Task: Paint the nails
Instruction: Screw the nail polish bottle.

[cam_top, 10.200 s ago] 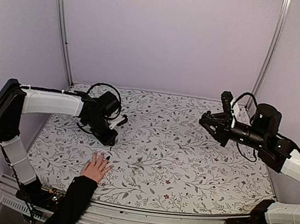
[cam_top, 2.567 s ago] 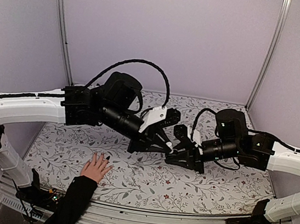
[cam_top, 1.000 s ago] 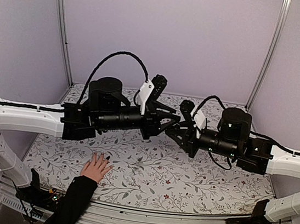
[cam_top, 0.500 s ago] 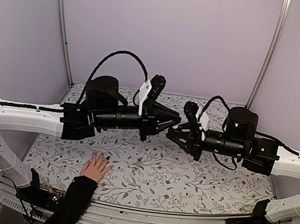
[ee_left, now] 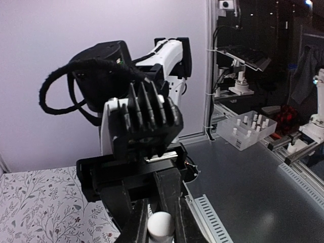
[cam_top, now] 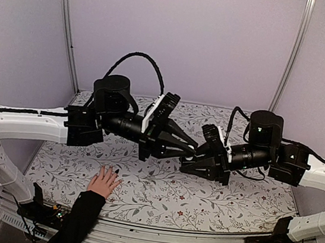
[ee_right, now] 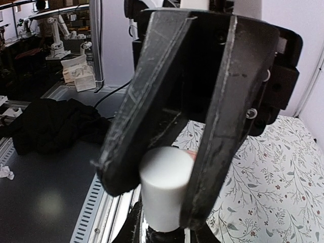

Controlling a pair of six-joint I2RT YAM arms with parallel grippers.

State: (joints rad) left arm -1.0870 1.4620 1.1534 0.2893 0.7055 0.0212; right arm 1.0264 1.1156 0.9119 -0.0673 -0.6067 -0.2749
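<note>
A light-skinned hand with a black sleeve lies flat near the table's front left, fingers spread. Its nails are too small to make out. Both arms meet in mid-air above the table's middle. My left gripper is shut on a small white cylinder. The left gripper's black fingers fill the right wrist view, pinching the cylinder from both sides. My right gripper comes from the opposite side and is shut on the same cylinder.
A floral cloth covers the table, with lilac walls around it. The left arm reaches across above the hand. The right arm comes in from the right. A slotted metal rail runs along the front edge.
My left gripper's jaws have closed onto the white cylinder. My left gripper has risen, and both grippers stay joined tip to tip. The hand has not moved.
</note>
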